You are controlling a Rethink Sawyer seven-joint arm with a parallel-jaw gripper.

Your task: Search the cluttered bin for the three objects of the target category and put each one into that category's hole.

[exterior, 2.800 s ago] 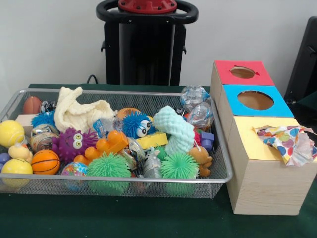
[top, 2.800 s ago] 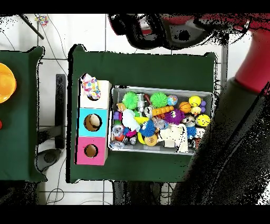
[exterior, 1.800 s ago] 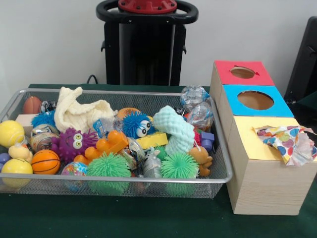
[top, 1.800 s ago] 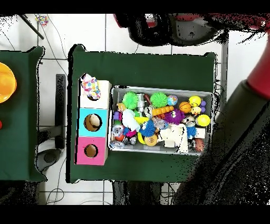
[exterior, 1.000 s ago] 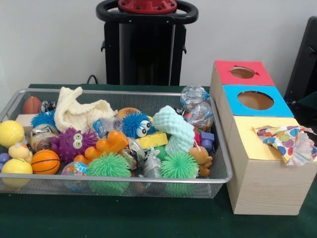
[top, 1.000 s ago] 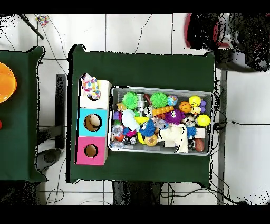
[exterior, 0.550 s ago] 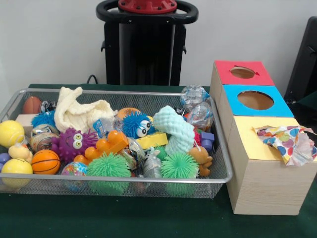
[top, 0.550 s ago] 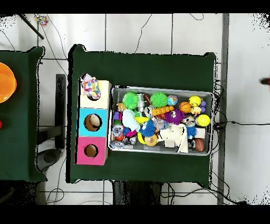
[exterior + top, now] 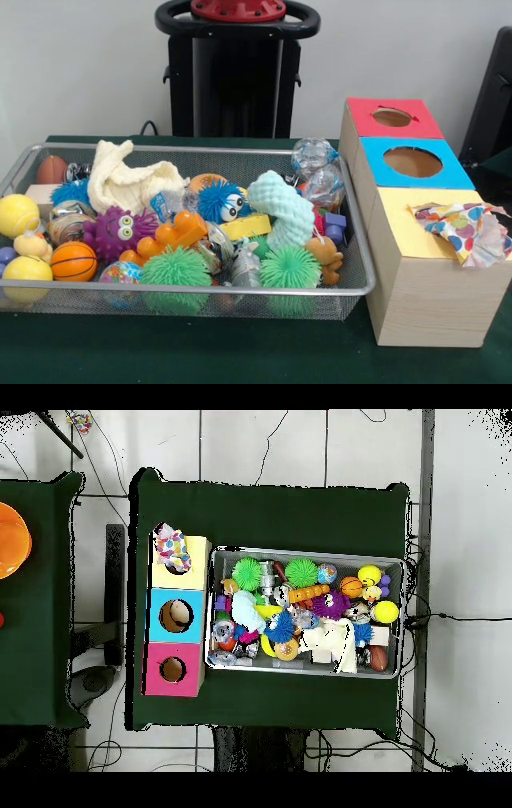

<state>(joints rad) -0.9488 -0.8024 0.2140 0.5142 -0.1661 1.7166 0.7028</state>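
Wire bin (image 9: pixel 200 292): full of toys, mid-counter.
Sorting box (image 9: pixel 424 304): beside bin at counter edge; red hole (image 9: pixel 392 117) and blue hole (image 9: pixel 413 162) open, patterned cloth (image 9: pixel 464 228) in yellow hole.
My pincer: out of sight, state unknown.
Progress: one cloth seemingly placed; two likely left.

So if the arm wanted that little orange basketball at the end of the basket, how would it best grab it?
Probably straight down from above, closing across the widest part of the orange basketball. It is round, so no side grips better, and its top is bare. The yellow ball beside it and the basket's mesh wall in front block a sideways approach, so the fingers would likely go where the gaps look widest.
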